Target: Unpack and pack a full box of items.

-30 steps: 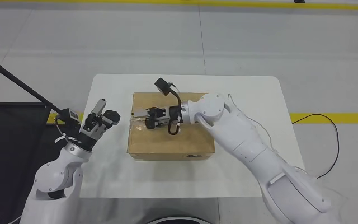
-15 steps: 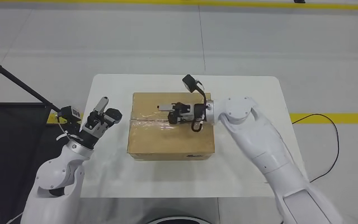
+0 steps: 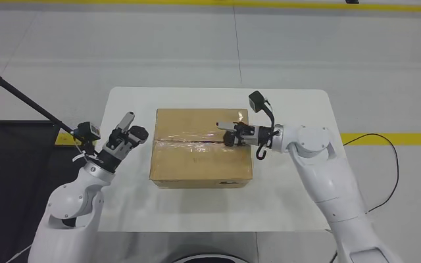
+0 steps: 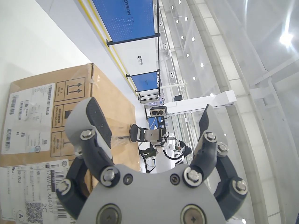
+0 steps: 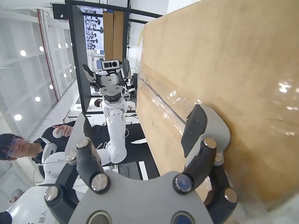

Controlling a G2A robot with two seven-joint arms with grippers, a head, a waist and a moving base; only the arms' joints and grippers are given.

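A closed cardboard box (image 3: 197,158) sits mid-table, its top seam (image 3: 191,139) covered with clear tape. My right gripper (image 3: 228,131) is open, turned sideways over the seam's right end, one finger low on the box top (image 5: 222,71) by the tape (image 5: 163,108). In its own view the right gripper (image 5: 140,115) holds nothing. My left gripper (image 3: 131,127) is open and empty just off the box's left side. From the left wrist, the left gripper (image 4: 149,108) faces the labelled box side (image 4: 35,108), and the right gripper (image 4: 134,134) shows at the far edge.
The white table (image 3: 289,105) has bare surface right of and in front of the box. A black pole (image 3: 26,102) slants in at the far left above a dark floor mat (image 3: 20,164). The left gripper (image 5: 106,68) shows beyond the box.
My right gripper has travelled along the taped seam from the box's left part to its right end. The left gripper has edged slightly closer to the box.
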